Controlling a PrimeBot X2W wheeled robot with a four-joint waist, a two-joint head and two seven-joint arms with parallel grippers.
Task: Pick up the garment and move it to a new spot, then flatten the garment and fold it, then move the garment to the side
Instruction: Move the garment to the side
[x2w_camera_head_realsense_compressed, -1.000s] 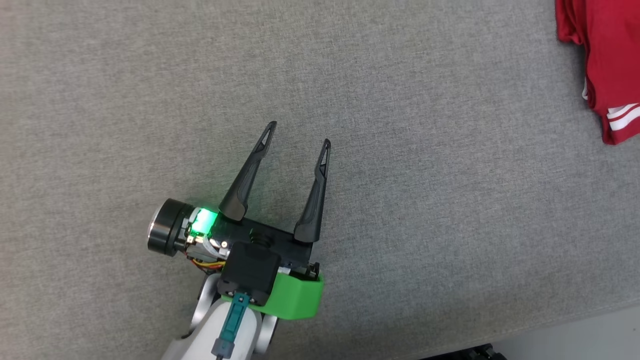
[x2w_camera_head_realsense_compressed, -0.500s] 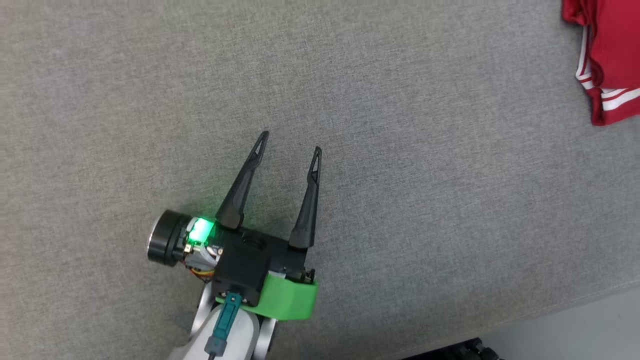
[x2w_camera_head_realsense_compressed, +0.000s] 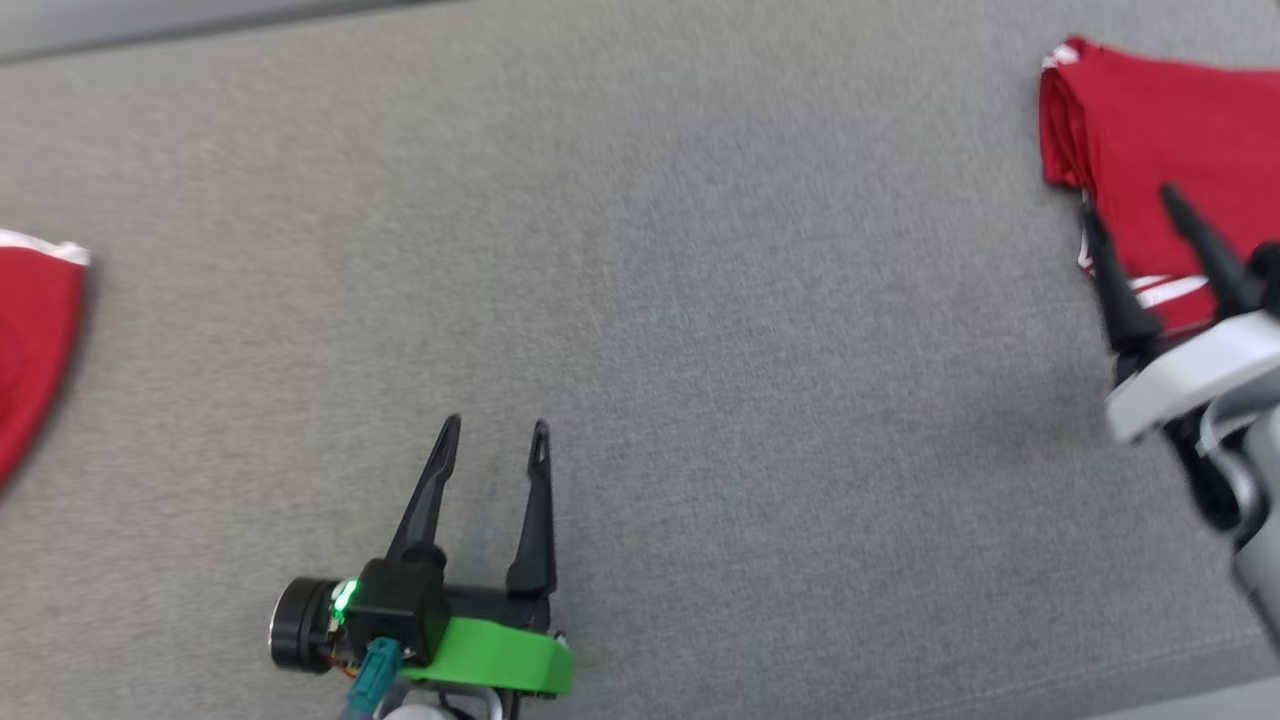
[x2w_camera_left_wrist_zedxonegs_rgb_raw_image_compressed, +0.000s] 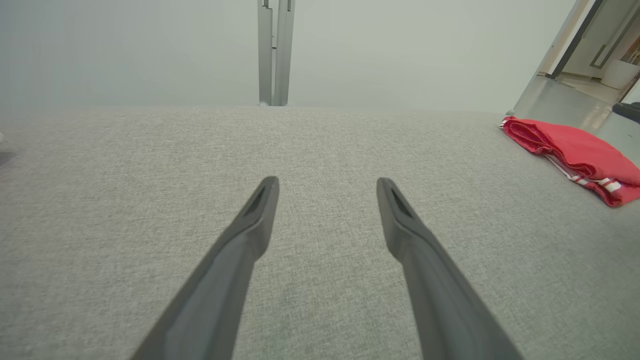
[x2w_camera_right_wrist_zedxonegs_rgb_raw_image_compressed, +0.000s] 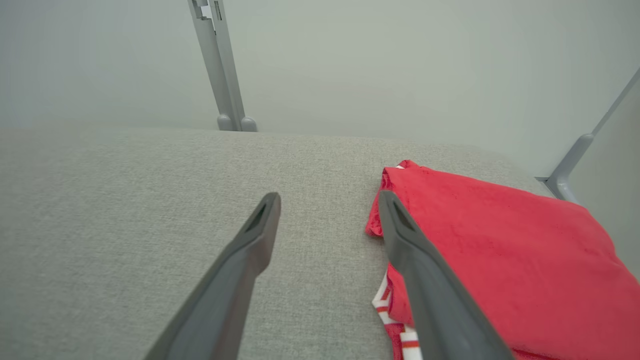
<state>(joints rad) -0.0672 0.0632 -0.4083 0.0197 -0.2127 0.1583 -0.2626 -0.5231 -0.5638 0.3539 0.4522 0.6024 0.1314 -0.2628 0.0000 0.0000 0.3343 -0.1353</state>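
You've got a big grey fabric surface (x2w_camera_head_realsense_compressed: 700, 300) spanning nearly the whole head view, bare through the ctr. Behind its far edge stands a plain pale wall (x2w_camera_left_wrist_zedxonegs_rgb_raw_image_compressed: 125, 50), w/ a slim grey metal post (x2w_camera_left_wrist_zedxonegs_rgb_raw_image_compressed: 274, 50) rising approx. midway along that edge. In the left wrist view a doorway (x2w_camera_left_wrist_zedxonegs_rgb_raw_image_compressed: 600, 55) opens far right, past the surface's corner.

Task item: the red garment (x2w_camera_head_realsense_compressed: 1150, 130) lies folded at the far right of the surface, close to the right edge. White stripe trim shows along its near-left hem. A second piece of red cloth (x2w_camera_head_realsense_compressed: 30, 340) w/ a white edge pokes in at the left margin of the head view, well apart from the first. Can't tell what it is.

Arms: your right gripper (x2w_camera_head_realsense_compressed: 1130, 205) comes in from the near right w/ a pale wrist (x2w_camera_head_realsense_compressed: 1190, 375) behind it. Its fingers (x2w_camera_head_realsense_compressed: 1112, 275) point far & slightly left, tips over the garment's near-left part. They're spread wide, nothing btwn them. In the right wrist view one finger crosses the garment's left edge; can't tell if it touches the cloth.

Your left gripper (x2w_camera_head_realsense_compressed: 495, 428) sits near, left of ctr, w/ a green collar (x2w_camera_head_realsense_compressed: 500, 660) and a green light (x2w_camera_head_realsense_compressed: 345, 597) at its base. It points to the far side over bare fabric, also spread wide, holding nothing, well apart from the garment.
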